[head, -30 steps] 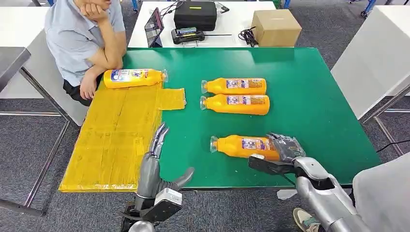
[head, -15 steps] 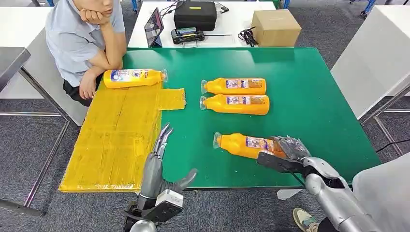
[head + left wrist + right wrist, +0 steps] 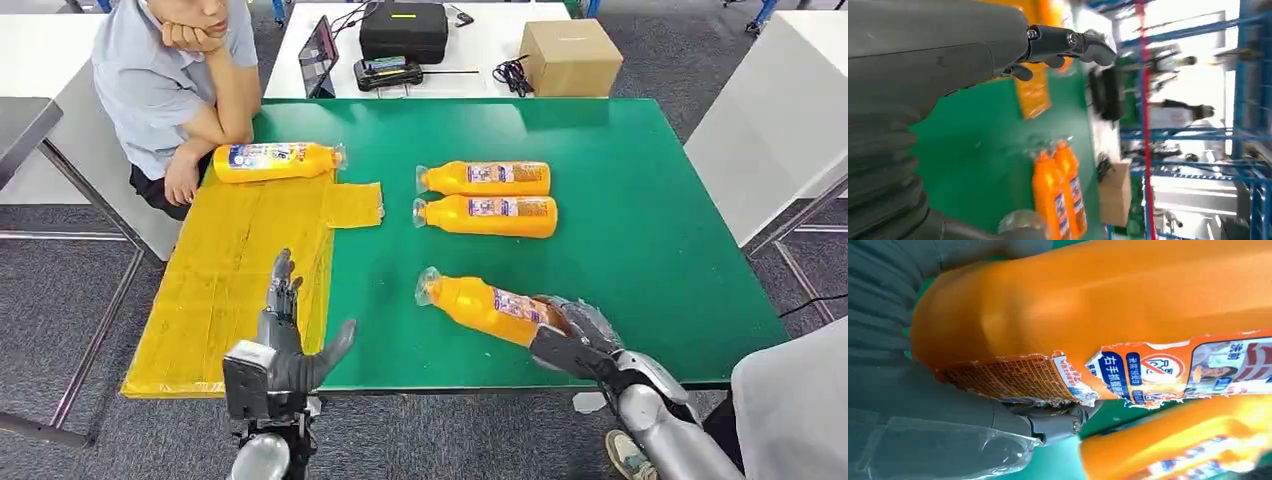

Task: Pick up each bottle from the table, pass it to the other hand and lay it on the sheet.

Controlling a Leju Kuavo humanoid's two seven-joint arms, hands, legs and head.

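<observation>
Bottle (image 3: pixel 487 308) sits in our right hand (image 3: pixel 568 338) at five o'clock on the tabletop (image 3: pixel 640 230), cap aimed toward our left hand (image 3: pixel 283 345), spread wide at seven o'clock beside the sheet (image 3: pixel 235 275), ready to receive it.

green table (image 3: pixel 640 220): yellow sheet (image 3: pixel 240 280), bottles (image 3: pixel 487 197)

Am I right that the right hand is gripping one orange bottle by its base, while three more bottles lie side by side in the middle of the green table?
Not quite: the right hand does grip an orange bottle by its base, but the head view shows only two bottles side by side in the middle of the green table. A further bottle lies apart at the far edge of the yellow sheet.
</observation>
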